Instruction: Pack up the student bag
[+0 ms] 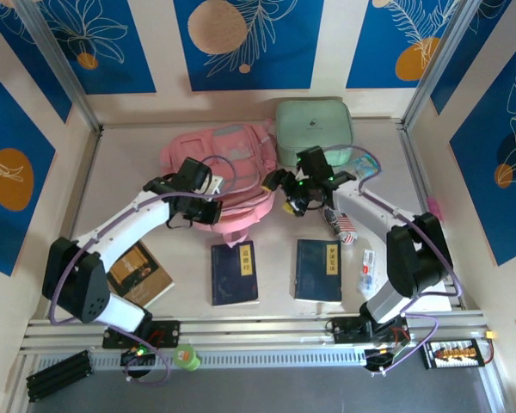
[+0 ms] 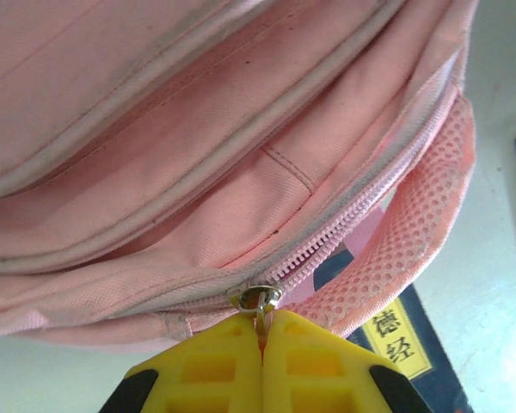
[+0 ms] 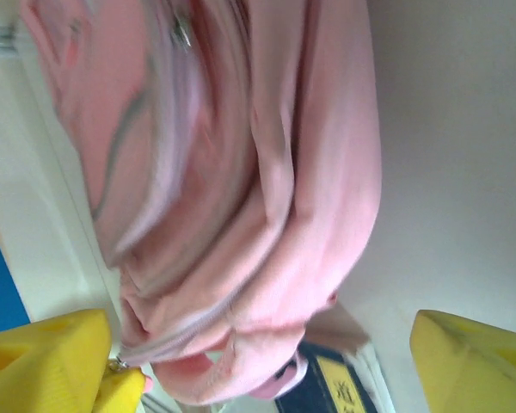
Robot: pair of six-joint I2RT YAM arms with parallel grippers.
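The student bag [image 1: 217,159], a soft pink backpack, lies at the back middle of the table with its straps toward me. My left gripper [image 1: 208,203] is at its near edge. In the left wrist view the yellow fingers [image 2: 208,370] are shut on the metal zipper pull [image 2: 260,301] at the end of a pink zipper on the bag [image 2: 198,155]. My right gripper [image 1: 285,194] hovers by the bag's right side. Its yellow fingers [image 3: 473,361] stand wide apart, open, with the blurred pink bag [image 3: 241,172] ahead of them and nothing gripped.
A mint-green zip case [image 1: 314,129] stands behind the right gripper. Two dark blue books [image 1: 234,272] [image 1: 318,269] and a brown book [image 1: 139,274] lie near the front. A striped packet [image 1: 344,224] and a small tube [image 1: 367,268] lie by the right arm.
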